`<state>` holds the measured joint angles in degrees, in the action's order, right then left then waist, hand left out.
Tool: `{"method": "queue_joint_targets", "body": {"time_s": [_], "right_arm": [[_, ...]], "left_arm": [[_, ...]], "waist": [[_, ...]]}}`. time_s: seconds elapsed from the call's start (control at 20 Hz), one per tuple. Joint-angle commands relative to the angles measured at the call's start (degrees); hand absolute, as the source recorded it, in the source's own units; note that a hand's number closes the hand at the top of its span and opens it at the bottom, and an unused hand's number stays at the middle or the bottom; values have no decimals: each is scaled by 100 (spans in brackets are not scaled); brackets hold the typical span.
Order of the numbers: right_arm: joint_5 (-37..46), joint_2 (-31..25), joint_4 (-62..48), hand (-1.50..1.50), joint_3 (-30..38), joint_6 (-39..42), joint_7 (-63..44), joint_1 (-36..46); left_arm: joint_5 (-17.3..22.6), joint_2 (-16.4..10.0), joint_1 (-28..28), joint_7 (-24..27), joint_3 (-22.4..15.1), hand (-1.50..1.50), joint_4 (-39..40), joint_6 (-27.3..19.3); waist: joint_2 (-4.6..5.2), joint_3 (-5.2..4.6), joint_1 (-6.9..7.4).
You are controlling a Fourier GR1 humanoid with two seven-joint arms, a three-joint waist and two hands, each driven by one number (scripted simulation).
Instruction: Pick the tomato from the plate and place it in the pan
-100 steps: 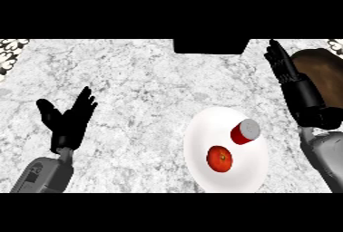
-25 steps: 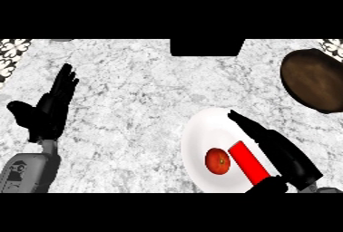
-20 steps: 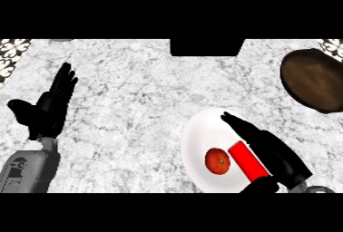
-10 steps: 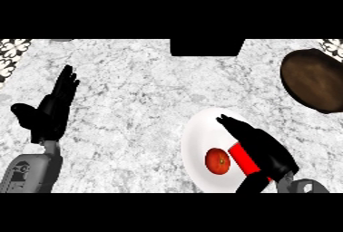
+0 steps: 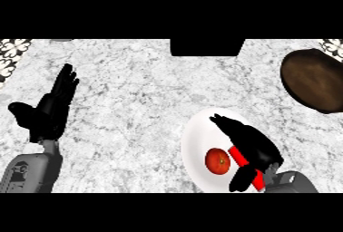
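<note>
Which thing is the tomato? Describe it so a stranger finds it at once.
Find the white plate at the counter's lower right, below the dark pan. The right hand lies over the plate's right side; the tomato sits just left of it. It is a round red ball, unlike the long red object half hidden under the hand.

We're looking pretty much straight down on a countertop (image 5: 134,104), white stone with grey marbling all over, and it fills nearly the whole view from side to side. At the far edge there's a flat black rectangular block (image 5: 206,47) sitting right of centre, and we honestly can't tell what it is. There's also a patch of patterned tile (image 5: 12,50), black and white, in the far left corner and a smaller tile patch (image 5: 333,44) in the far right one. The light looks flat and even across the stone to us.
</note>
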<state>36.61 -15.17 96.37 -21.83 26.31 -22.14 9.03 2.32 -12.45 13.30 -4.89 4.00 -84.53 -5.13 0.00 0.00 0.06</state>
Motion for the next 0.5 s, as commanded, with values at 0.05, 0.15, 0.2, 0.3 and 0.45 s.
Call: {"method": "queue_joint_targets", "body": {"time_s": [0.05, 0.15, 0.2, 0.3, 0.45], "right_arm": [[516, 411, -682, -150, -139, -171, 55, 189], [511, 427, -616, -150, -18, 75, 128, 161], [576, 444, -600, -150, -119, 44, 173, 0], [584, 266, -898, -150, -42, -5, 520, -44], [603, 685, -931, -150, 133, 388, 202, 424]], "left_arm": [[-54, 118, -166, 548, 76, 0, 269, 113], [-198, 121, 98, -166, 3, 0, -98, -30], [6, -13, 22, -7, 219, 0, 43, 197], [38, -184, 21, -285, 295, 0, -176, 248], [-174, 198, -60, 198, 155, 0, 179, 93]], "waist": [[4, -1, 5], [0, 0, -3], [0, -1, -5], [-1, 1, 4], [1, -1, -1]]}}
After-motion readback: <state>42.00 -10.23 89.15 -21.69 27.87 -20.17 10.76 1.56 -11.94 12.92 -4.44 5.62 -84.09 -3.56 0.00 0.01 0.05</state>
